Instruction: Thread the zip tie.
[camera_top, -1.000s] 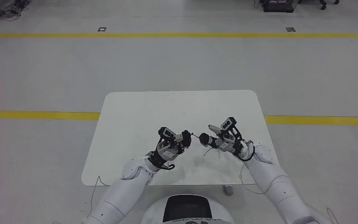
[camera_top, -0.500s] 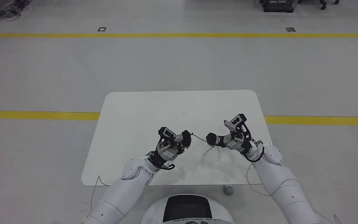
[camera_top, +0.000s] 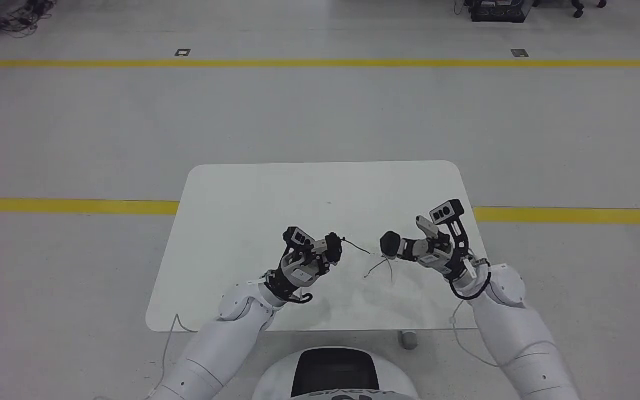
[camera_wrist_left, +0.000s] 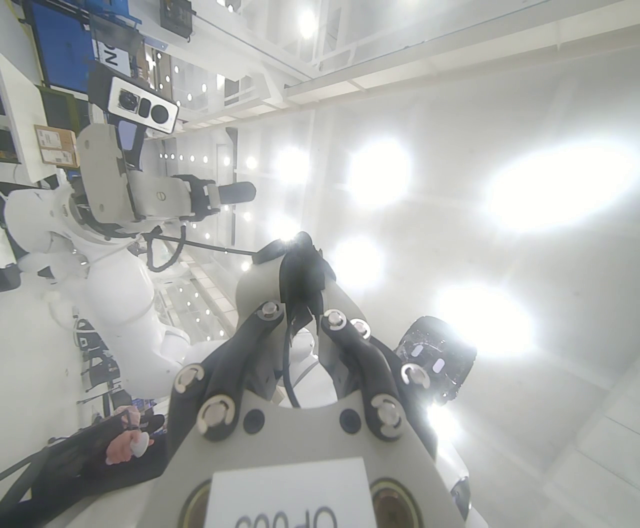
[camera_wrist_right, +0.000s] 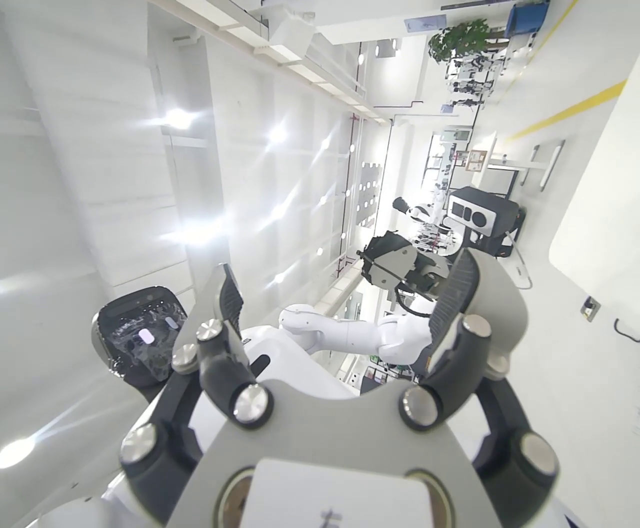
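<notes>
Over the table's (camera_top: 250, 200) front middle, my left gripper (camera_top: 327, 247) is shut on a black zip tie (camera_top: 350, 241). The thin strap sticks out sideways toward my right gripper (camera_top: 391, 243). In the left wrist view the tie (camera_wrist_left: 215, 246) is pinched at the left gripper's (camera_wrist_left: 300, 260) tips, and a loop of it hangs back between the fingers. My right gripper (camera_wrist_right: 345, 295) stands open with nothing between its fingers, a short gap away from the strap's free end. It faces the left gripper (camera_wrist_right: 387, 262).
The white table has rounded corners and bare surface behind and beside both arms. A thin dark line (camera_top: 375, 266), a strand or a shadow, lies on the table under the gap between the grippers. Grey floor with yellow lines surrounds the table.
My right gripper has drawn back to the right, away from the strap's end, widening the gap. The left gripper and the tie have stayed in place.
</notes>
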